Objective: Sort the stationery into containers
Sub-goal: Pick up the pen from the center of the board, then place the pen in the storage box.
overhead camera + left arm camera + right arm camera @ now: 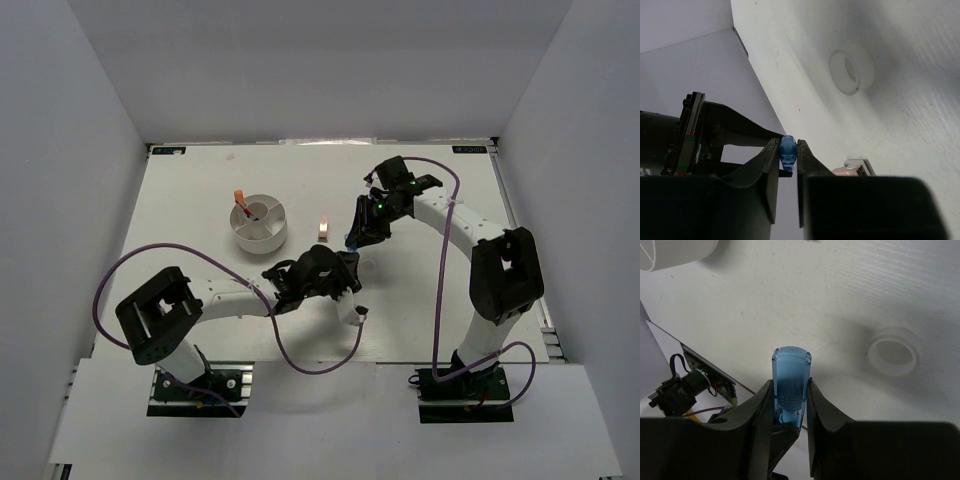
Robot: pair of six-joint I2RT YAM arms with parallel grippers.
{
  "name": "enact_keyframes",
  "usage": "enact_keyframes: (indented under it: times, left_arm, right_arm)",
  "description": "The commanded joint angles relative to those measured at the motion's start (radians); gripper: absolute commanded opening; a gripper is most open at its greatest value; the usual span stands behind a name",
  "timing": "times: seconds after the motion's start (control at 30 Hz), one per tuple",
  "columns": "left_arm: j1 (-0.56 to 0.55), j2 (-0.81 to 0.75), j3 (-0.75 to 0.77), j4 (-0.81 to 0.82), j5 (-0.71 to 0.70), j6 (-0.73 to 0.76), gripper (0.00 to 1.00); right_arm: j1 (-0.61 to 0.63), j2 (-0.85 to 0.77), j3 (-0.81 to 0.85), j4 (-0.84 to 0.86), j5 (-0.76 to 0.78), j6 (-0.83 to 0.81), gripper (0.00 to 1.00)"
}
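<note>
Left pincer [788, 146] and right pincer [789, 386] both pinch the blue pen [790, 367]; white ring [893, 351] lies nearby.

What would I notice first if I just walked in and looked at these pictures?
Two black grippers meet over the table: the right gripper pinches a see-through blue pen end, and the left gripper pinches a small blue tip. A white ring lies close by, and farther left stands a round white tub with an orange stick poking out.
</note>
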Motion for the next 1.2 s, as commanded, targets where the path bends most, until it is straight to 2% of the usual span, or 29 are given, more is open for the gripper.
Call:
enact_keyframes:
  times: [0.0,0.13,0.17,0.2,0.27,0.3,0.47,0.53,0.57,0.63,0.67,0.73,0.77,0.8,0.83,0.87,0.93,0.97,1.07,1.1,1.17]
  left_arm:
    - [-0.004,-0.006,0.013,0.005,0.001,-0.016,0.19]
    - [-0.004,-0.018,-0.015,0.054,0.002,-0.017,0.03]
    - [-0.013,-0.023,-0.021,0.062,0.002,-0.014,0.01]
    - [-0.013,-0.032,-0.029,0.068,0.004,-0.014,0.00]
    - [-0.013,-0.049,-0.039,0.067,0.015,-0.016,0.00]
    - [-0.013,-0.069,-0.044,0.065,0.018,-0.022,0.00]
    - [-0.059,-0.158,-0.061,0.001,0.030,-0.066,0.00]
    - [-0.074,-0.201,-0.052,-0.054,0.027,-0.152,0.00]
    - [-0.090,-0.243,-0.018,-0.077,0.025,-0.202,0.00]
    - [-0.099,-0.270,0.057,-0.177,0.006,-0.437,0.00]
    - [-0.099,-0.264,0.173,-0.214,-0.019,-0.644,0.00]
    - [-0.075,-0.230,0.319,-0.386,-0.080,-0.848,0.00]
    - [-0.065,-0.204,0.388,-0.434,-0.088,-1.032,0.00]
    - [-0.049,-0.192,0.483,-0.471,-0.123,-1.112,0.00]
    - [-0.048,-0.184,0.516,-0.479,-0.193,-1.164,0.00]
    - [-0.024,-0.169,0.548,-0.490,-0.212,-1.271,0.00]
    - [0.049,-0.132,0.670,-0.550,-0.246,-1.370,0.00]
    - [0.118,-0.062,0.808,-0.656,-0.242,-1.470,0.00]
    - [0.236,0.059,1.006,-0.792,-0.159,-1.639,0.00]
    - [0.319,0.112,1.075,-0.826,-0.136,-1.687,0.00]
    - [0.399,0.149,1.103,-0.825,-0.065,-1.761,0.00]
  right_arm:
    - [0.003,-0.050,-0.015,0.022,-0.043,0.016,0.00]
    - [0.005,-0.053,-0.029,0.031,-0.067,0.025,0.00]
    - [0.003,-0.056,-0.030,0.033,-0.070,0.024,0.14]
    - [0.002,-0.056,-0.033,0.036,-0.079,0.030,0.24]
    - [-0.001,-0.059,-0.047,0.045,-0.093,0.036,0.36]
    - [-0.003,-0.059,-0.050,0.051,-0.107,0.034,0.50]
    - [-0.053,-0.047,0.027,0.045,0.020,-0.012,0.57]
    - [-0.090,-0.029,0.086,0.042,0.083,-0.073,0.56]
    - [-0.117,-0.022,0.151,0.027,0.153,-0.088,0.55]
    - [-0.164,0.002,0.216,0.026,0.169,-0.151,0.54]
    - [-0.182,0.010,0.262,0.022,0.178,-0.163,0.53]
    - [-0.237,0.018,0.289,0.026,0.169,-0.183,0.50]
    - [-0.245,0.019,0.301,0.027,0.158,-0.179,0.47]
    - [-0.277,0.019,0.301,0.031,0.145,-0.171,0.46]
    - [-0.286,0.021,0.301,0.036,0.126,-0.170,0.46]
    - [-0.297,0.022,0.302,0.037,0.105,-0.167,0.46]
    - [-0.312,0.036,0.321,0.033,0.073,-0.161,0.46]
    - [-0.332,0.047,0.338,0.033,0.060,-0.164,0.45]
    - [-0.348,0.059,0.361,0.033,0.016,-0.154,0.42]
    - [-0.354,0.070,0.374,0.034,-0.001,-0.151,0.42]
    - [-0.366,0.073,0.375,0.045,-0.053,-0.147,0.41]
